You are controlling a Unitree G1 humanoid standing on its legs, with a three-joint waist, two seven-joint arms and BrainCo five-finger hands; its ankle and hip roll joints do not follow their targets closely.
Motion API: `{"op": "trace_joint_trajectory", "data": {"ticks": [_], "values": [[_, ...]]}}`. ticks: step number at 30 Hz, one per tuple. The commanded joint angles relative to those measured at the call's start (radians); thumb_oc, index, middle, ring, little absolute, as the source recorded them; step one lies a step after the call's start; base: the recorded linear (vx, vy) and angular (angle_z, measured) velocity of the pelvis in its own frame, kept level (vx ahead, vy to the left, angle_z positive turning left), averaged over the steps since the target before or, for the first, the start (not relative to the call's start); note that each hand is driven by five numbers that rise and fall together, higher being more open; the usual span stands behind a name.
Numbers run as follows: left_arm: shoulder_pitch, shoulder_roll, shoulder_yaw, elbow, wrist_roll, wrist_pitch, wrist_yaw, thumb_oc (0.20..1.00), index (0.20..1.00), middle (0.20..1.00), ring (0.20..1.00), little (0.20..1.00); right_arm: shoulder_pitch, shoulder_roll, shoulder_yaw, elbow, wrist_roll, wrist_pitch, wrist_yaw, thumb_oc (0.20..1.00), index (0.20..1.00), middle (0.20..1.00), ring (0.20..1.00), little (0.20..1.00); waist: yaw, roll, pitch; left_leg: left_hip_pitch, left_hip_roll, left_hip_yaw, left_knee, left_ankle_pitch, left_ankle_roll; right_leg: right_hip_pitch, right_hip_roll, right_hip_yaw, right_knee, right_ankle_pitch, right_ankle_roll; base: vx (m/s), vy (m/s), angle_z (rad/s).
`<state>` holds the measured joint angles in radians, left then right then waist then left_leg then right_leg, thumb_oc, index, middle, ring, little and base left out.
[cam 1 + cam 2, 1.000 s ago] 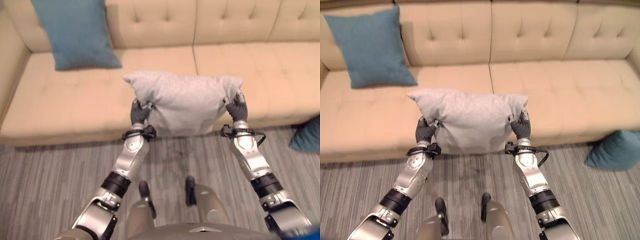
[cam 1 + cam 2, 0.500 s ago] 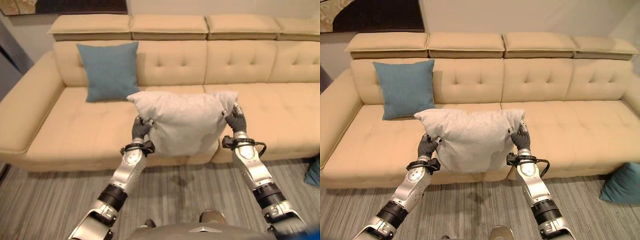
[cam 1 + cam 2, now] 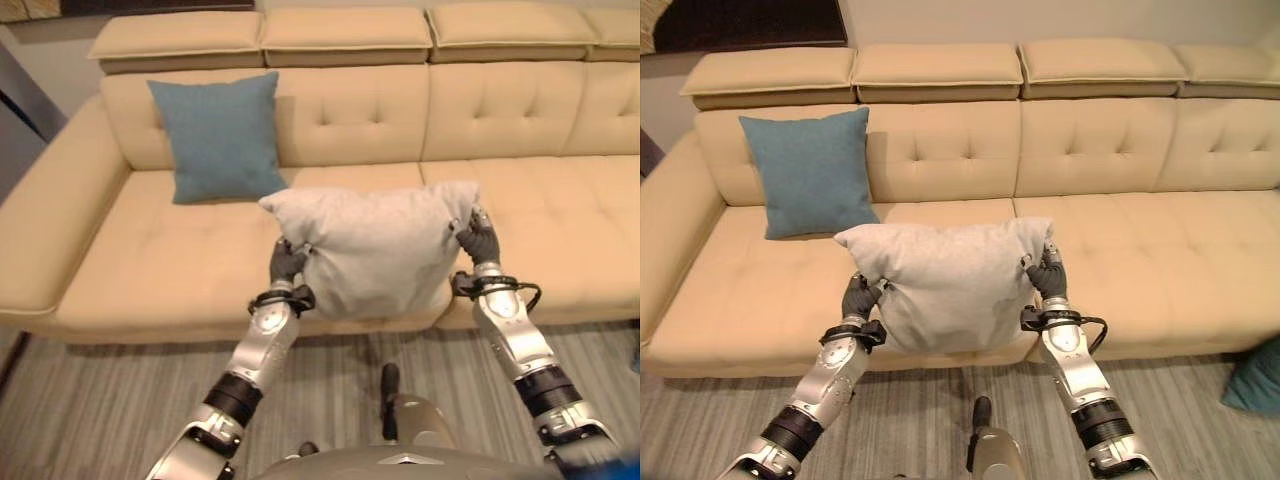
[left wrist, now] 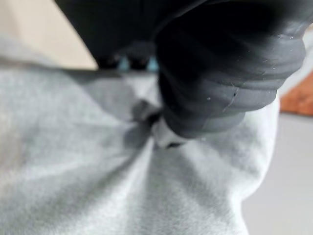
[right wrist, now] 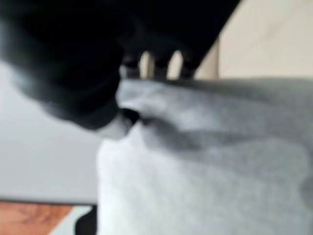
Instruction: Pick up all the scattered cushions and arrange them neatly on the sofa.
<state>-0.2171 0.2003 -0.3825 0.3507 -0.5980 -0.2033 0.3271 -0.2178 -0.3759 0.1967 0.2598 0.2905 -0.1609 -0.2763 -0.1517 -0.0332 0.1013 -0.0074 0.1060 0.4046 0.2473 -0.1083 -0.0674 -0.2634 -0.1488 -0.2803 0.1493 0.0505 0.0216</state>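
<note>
I hold a light grey cushion up in front of the beige sofa, over the front edge of its seat. My left hand grips its left side and my right hand grips its upper right corner, both pinching the cloth. Close up, the grey cloth bunches under my left thumb, and the same cloth folds under my right hand. A teal cushion leans upright against the sofa's back at the left.
Another teal cushion lies on the grey striped floor at the right, next to the sofa's front. The sofa's seats to the right of the held cushion are bare. The sofa's left armrest curves forward.
The camera has tilted up and back, so more of the sofa's back shows. The grey cushion stays held in both hands, now a little higher.
</note>
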Motion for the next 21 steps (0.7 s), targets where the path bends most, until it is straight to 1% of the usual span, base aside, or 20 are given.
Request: {"op": "trace_joint_trajectory", "data": {"ticks": [1,2,3,4,5,6,7,8,9,10,11,13,14,16,17,18,19,20,21], "values": [[-0.097,-0.057,-0.071,-0.076,0.034,-0.078,-0.108,0.200,0.200,0.200,0.200,0.200,-0.051,-0.012,0.011,-0.125,0.003,-0.094,0.039,0.200,0.200,0.200,0.200,0.200,-0.018,-0.038,-0.050,-0.036,0.070,-0.038,0.231,0.009,-0.076,0.169,0.029,0.017,-0.045,-0.087,0.072,0.12,-0.107,0.00],[-0.097,-0.057,-0.072,-0.076,0.034,-0.078,-0.108,0.200,0.200,0.200,0.200,0.200,-0.051,-0.012,0.011,-0.126,0.003,-0.094,0.039,0.200,0.200,0.200,0.200,0.200,-0.019,-0.040,-0.054,-0.039,0.066,-0.038,0.227,0.014,-0.074,0.166,0.026,0.017,-0.046,-0.085,0.072,0.25,-0.188,-0.19],[-0.087,-0.057,-0.069,-0.088,0.033,-0.073,-0.108,0.200,0.200,0.200,0.200,0.200,-0.041,-0.012,0.007,-0.129,0.009,-0.089,0.045,0.200,0.200,0.200,0.200,0.200,-0.006,-0.050,-0.052,-0.092,0.054,-0.060,0.212,-0.015,-0.051,0.190,0.031,0.029,-0.058,-0.096,0.069,0.20,-0.111,-0.18],[-0.084,-0.056,-0.069,-0.090,0.037,-0.070,-0.106,0.200,0.200,0.200,0.200,0.200,-0.039,-0.012,0.007,-0.127,0.008,-0.086,0.047,0.200,0.200,0.200,0.200,0.200,-0.001,-0.056,-0.052,-0.114,0.049,-0.059,0.175,-0.027,-0.039,0.201,0.029,0.035,-0.065,-0.100,0.072,0.20,-0.109,-0.23],[-0.084,-0.056,-0.069,-0.090,0.038,-0.070,-0.106,0.200,0.200,0.200,0.200,0.200,-0.038,-0.012,0.007,-0.127,0.008,-0.086,0.047,0.200,0.200,0.200,0.200,0.200,0.000,-0.057,-0.052,-0.113,0.048,-0.058,0.175,-0.027,-0.039,0.201,0.028,0.035,-0.065,-0.100,0.072,0.13,-0.028,-0.19],[-0.083,-0.056,-0.070,-0.091,0.040,-0.069,-0.108,0.200,0.200,0.200,0.200,0.200,-0.038,-0.011,0.007,-0.123,0.005,-0.083,0.046,0.200,0.200,0.200,0.200,0.200,0.006,-0.058,-0.054,-0.120,0.045,-0.051,0.138,-0.026,-0.031,0.209,0.030,0.043,-0.070,-0.103,0.074,0.12,-0.002,-0.25],[-0.084,-0.056,-0.069,-0.091,0.043,-0.067,-0.105,0.200,0.200,0.200,0.200,0.200,-0.039,-0.009,0.008,-0.122,0.002,-0.083,0.044,0.200,0.200,0.200,0.200,0.200,0.013,-0.058,-0.053,-0.134,0.041,-0.049,0.097,-0.005,-0.029,0.221,0.035,0.048,-0.076,-0.107,0.075,0.19,0.002,-0.24],[-0.086,-0.051,-0.065,-0.091,0.046,-0.067,-0.100,0.200,0.200,0.200,0.200,0.200,-0.042,-0.005,0.009,-0.117,0.002,-0.081,0.040,0.200,0.200,0.200,0.200,0.200,0.023,-0.056,-0.051,-0.157,0.036,-0.052,0.047,0.032,-0.030,0.232,0.044,0.060,-0.080,-0.113,0.075,0.20,0.018,-0.21],[-0.087,-0.049,-0.060,-0.095,0.043,-0.069,-0.094,0.200,0.200,0.200,0.200,0.200,-0.047,-0.001,0.013,-0.114,0.001,-0.080,0.035,0.200,0.200,0.200,0.200,0.200,0.036,-0.052,-0.047,-0.187,0.033,-0.069,0.002,0.075,-0.036,0.248,0.055,0.072,-0.089,-0.118,0.076,0.21,0.032,-0.27],[-0.086,-0.046,-0.056,-0.101,0.039,-0.072,-0.094,0.200,0.200,0.200,0.200,0.200,-0.051,0.003,0.016,-0.113,0.003,-0.080,0.034,0.200,0.200,0.200,0.200,0.200,0.046,-0.050,-0.047,-0.201,0.028,-0.084,-0.042,0.106,-0.042,0.257,0.062,0.084,-0.096,-0.121,0.075,0.20,0.042,-0.51],[-0.081,-0.043,-0.053,-0.107,0.036,-0.074,-0.093,0.200,0.200,0.200,0.200,0.200,-0.055,0.006,0.017,-0.109,0.003,-0.080,0.032,0.200,0.200,0.200,0.200,0.200,0.054,-0.047,-0.043,-0.203,0.024,-0.101,-0.070,0.122,-0.046,0.267,0.070,0.098,-0.097,-0.126,0.074,0.20,0.059,-0.77],[-0.064,-0.042,-0.047,-0.114,0.033,-0.072,-0.101,0.200,0.200,0.200,0.200,0.200,-0.063,0.013,0.025,-0.107,-0.005,-0.078,0.040,0.200,0.200,0.200,0.200,0.200,0.057,-0.031,-0.052,-0.139,0.007,-0.101,-0.167,0.122,-0.037,0.285,0.083,0.113,-0.100,-0.138,0.080,0.24,0.096,-0.74],[-0.058,-0.041,-0.046,-0.118,0.034,-0.072,-0.100,0.200,0.200,0.200,0.200,0.200,-0.069,0.014,0.032,-0.105,-0.012,-0.077,0.041,0.200,0.200,0.200,0.200,0.200,0.059,-0.025,-0.060,-0.113,-0.005,-0.102,-0.183,0.117,-0.031,0.290,0.082,0.123,-0.096,-0.143,0.083,0.26,0.127,-0.44],[-0.056,-0.040,-0.043,-0.122,0.031,-0.078,-0.097,0.200,0.200,0.200,0.200,0.200,-0.080,0.024,0.043,-0.100,-0.006,-0.077,0.043,0.200,0.200,0.200,0.200,0.200,0.062,-0.021,-0.071,-0.098,-0.022,-0.105,-0.175,0.107,-0.022,0.303,0.073,0.135,-0.084,-0.153,0.087,0.26,0.155,-0.62],[-0.052,-0.034,-0.031,-0.132,0.034,-0.081,-0.090,0.200,0.200,0.200,0.200,0.200,-0.101,0.033,0.055,-0.095,-0.012,-0.077,0.044,0.200,0.200,0.200,0.200,0.200,0.069,-0.012,-0.075,-0.057,-0.034,-0.079,-0.188,0.084,-0.001,0.308,0.057,0.140,-0.052,-0.170,0.100,0.24,0.195,-0.72],[-0.055,-0.032,-0.027,-0.135,0.032,-0.082,-0.086,0.200,0.200,0.200,0.200,0.200,-0.110,0.042,0.061,-0.092,-0.013,-0.077,0.046,0.200,0.200,0.200,0.200,0.200,0.077,-0.007,-0.080,-0.050,-0.040,-0.067,-0.190,0.073,0.013,0.294,0.044,0.140,-0.013,-0.168,0.109,0.24,0.240,-0.74],[-0.061,-0.024,-0.022,-0.136,0.036,-0.083,-0.080,0.200,0.200,0.200,0.200,0.200,-0.130,0.050,0.071,-0.087,-0.020,-0.073,0.050,0.200,0.200,0.200,0.200,0.200,0.077,0.000,-0.075,-0.028,-0.047,-0.053,-0.196,0.059,0.031,0.245,0.024,0.148,0.094,-0.137,0.130,0.13,0.186,-0.71],[-0.086,-0.012,-0.019,-0.135,0.049,-0.088,-0.065,0.200,0.200,0.200,0.200,0.200,-0.161,0.058,0.078,-0.079,-0.024,-0.075,0.043,0.200,0.200,0.200,0.200,0.200,0.074,0.008,-0.060,-0.017,-0.048,-0.037,-0.199,0.053,0.049,0.171,0.009,0.164,0.219,-0.100,0.160,0.11,0.120,-0.60],[-0.113,-0.006,-0.014,-0.121,0.062,-0.092,-0.054,0.200,0.200,0.200,0.200,0.200,-0.182,0.070,0.081,-0.071,-0.026,-0.076,0.038,0.200,0.200,0.200,0.200,0.200,0.073,0.012,-0.049,0.001,-0.047,-0.032,-0.207,0.046,0.051,0.119,-0.007,0.169,0.245,-0.079,0.163,0.07,0.015,-0.23]]}}
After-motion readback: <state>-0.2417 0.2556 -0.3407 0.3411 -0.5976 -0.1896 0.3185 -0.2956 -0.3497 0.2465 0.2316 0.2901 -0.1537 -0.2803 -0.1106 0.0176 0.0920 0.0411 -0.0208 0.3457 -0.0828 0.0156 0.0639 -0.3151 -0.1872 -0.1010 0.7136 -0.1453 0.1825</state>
